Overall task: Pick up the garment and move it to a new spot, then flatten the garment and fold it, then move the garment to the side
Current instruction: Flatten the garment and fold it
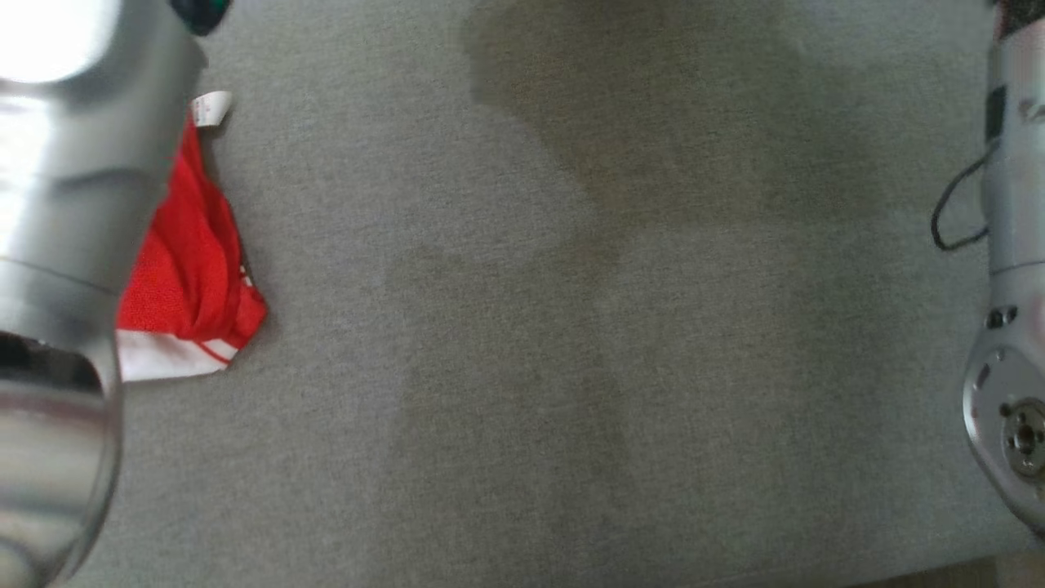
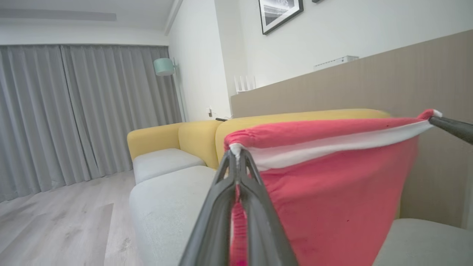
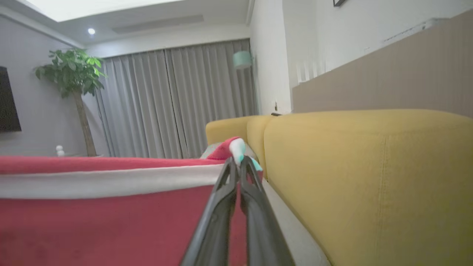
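Two-point hold: clamps left jaws and right jaws on opposite hem corners of red garment (image 2: 332,192), taut above sofa seat (image 1: 571,327).

No text, brand or number can be read here. The one label is a small white tag (image 1: 211,108) at the upper end of the red garment (image 1: 192,269) in the head view; it bears faint dark marks, too small and blurred to make out. The framed picture (image 2: 281,14) on the wall above the garment, in the left wrist view, shows no legible lettering.
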Available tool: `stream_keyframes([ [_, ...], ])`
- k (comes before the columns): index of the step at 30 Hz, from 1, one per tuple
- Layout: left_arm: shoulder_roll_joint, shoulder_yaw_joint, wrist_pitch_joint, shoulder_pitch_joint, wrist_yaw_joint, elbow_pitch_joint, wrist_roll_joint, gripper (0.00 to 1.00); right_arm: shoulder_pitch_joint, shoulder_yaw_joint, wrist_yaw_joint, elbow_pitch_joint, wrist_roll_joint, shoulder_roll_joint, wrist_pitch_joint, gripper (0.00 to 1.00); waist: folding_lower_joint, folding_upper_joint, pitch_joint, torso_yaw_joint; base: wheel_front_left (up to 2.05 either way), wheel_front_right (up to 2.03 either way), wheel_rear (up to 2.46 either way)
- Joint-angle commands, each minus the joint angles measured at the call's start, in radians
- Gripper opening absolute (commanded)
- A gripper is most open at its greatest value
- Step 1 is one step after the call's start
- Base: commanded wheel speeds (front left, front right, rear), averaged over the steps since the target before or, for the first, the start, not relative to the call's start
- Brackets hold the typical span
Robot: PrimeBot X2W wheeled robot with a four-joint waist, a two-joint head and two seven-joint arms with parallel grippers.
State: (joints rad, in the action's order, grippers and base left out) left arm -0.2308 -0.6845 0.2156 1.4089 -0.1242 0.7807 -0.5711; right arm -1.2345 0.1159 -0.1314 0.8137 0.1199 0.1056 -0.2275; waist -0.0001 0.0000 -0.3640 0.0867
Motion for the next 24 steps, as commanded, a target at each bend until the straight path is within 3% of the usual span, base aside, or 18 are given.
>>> stream_keyframes([
  [1,-0.035,0.019,0.005,0.033,0.0,-0.012,-0.004,0.0,-0.008,-0.01,0.001,-0.024,-0.005,-0.006,-0.006,0.0,0.0001,0.0,0.001,-0.003,0.0,0.0,0.0],
  [6,-0.008,-0.069,0.031,-0.096,-0.006,-0.006,-0.045,0.0,0.084,-0.074,0.001,0.101,0.0,0.043,-0.001,0.0,0.0001,0.0,0.018,-0.012,0.0,0.0,0.0],
  [14,-0.045,-0.257,0.042,-0.391,-0.006,-0.093,-0.15,0.0,0.256,-0.234,0.001,0.25,0.081,0.146,0.147,0.0,0.0001,0.0,0.095,-0.032,0.0,0.0,0.0],
  [24,-0.09,-0.401,0.043,-0.633,-0.002,-0.193,-0.136,0.0,0.485,-0.464,0.001,0.165,0.325,0.274,0.361,0.0,0.0001,0.0,0.202,-0.038,0.0,0.0,0.0],
])
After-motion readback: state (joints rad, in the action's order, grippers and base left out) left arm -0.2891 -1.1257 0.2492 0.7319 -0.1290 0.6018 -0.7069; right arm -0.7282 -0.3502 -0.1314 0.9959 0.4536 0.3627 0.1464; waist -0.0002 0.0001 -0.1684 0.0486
